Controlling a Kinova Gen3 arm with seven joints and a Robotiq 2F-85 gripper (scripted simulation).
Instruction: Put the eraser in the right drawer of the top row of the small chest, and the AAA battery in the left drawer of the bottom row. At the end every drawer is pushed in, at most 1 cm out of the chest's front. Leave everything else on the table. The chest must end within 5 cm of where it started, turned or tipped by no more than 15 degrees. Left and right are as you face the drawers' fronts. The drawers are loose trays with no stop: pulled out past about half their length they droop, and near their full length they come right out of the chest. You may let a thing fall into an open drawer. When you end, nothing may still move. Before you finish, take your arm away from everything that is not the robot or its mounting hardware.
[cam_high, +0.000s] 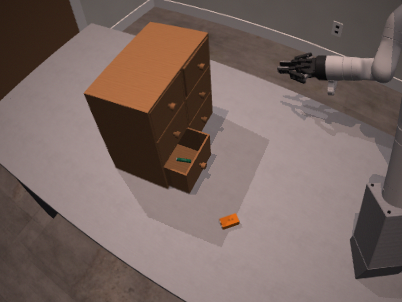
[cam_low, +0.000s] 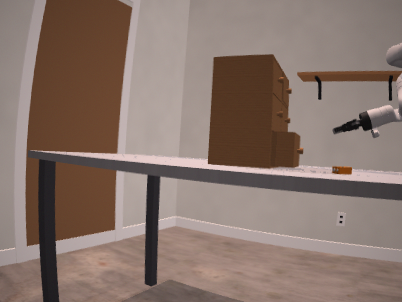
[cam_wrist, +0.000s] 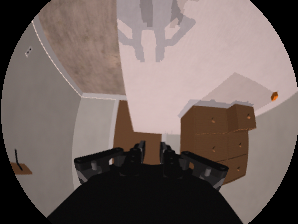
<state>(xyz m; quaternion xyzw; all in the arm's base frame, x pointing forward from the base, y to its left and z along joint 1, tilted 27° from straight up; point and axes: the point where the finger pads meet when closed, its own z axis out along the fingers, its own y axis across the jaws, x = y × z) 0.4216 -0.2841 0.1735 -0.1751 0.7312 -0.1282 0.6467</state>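
The chest (cam_high: 125, 70) (cam_low: 240, 110) stands upright. Its bottom-row left drawer (cam_high: 181, 176) (cam_low: 286, 149) (cam_wrist: 240, 122) is pulled partly out and looks level. The green AAA battery (cam_high: 184, 160) lies on that drawer's floor. The top-row right drawer (cam_high: 194, 75) looks pushed in; its inside is hidden. An orange block (cam_high: 229, 221) (cam_low: 342, 170) (cam_wrist: 274, 96) lies on the table in front of the chest; I cannot tell whether it is the eraser. No other eraser shows. My gripper (cam_high: 281, 66) (cam_low: 336, 130) (cam_wrist: 152, 147) is partly open and empty, high above the table, out from the chest's right side.
The other four drawers look pushed in. The table (cam_high: 290, 175) extends around the chest, with an edge beyond my gripper. The arm's base (cam_high: 377, 235) stands on the right in the top view. A wall shelf (cam_low: 350, 76) is in the background.
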